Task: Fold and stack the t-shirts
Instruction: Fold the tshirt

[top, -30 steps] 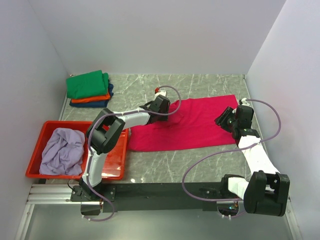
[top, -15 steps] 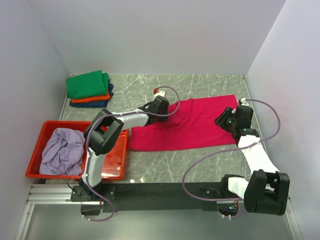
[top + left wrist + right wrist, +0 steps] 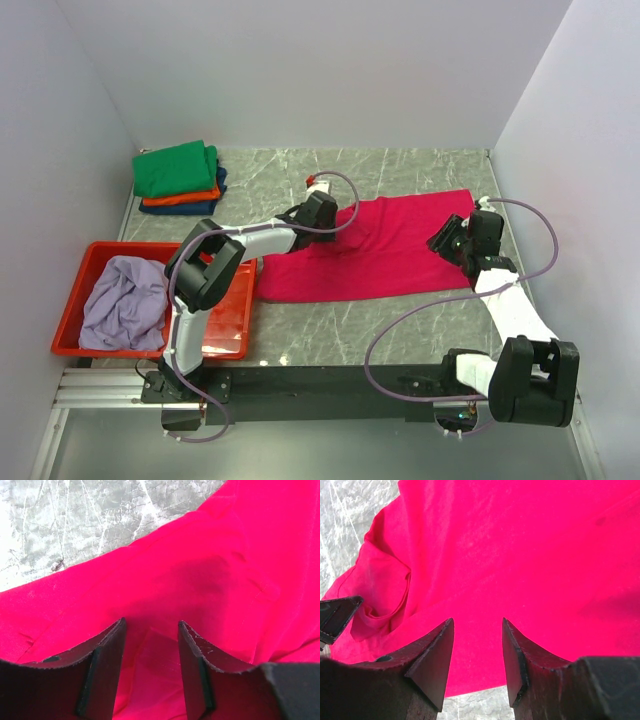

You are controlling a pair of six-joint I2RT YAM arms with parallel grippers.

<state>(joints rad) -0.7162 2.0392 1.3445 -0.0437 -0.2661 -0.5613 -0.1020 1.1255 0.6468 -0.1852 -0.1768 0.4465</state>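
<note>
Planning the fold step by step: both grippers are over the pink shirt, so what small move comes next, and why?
Probably pinch now: the left gripper and right gripper stand open at opposite ends of the pink shirt, which lies spread flat; closing on it would let them fold it.

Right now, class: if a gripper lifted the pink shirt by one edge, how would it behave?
Probably floppy: the pink shirt lies flat with soft creases, so it would drape. Likely light, being thin cloth. Pushed, it would probably bunch rather than slide.
</note>
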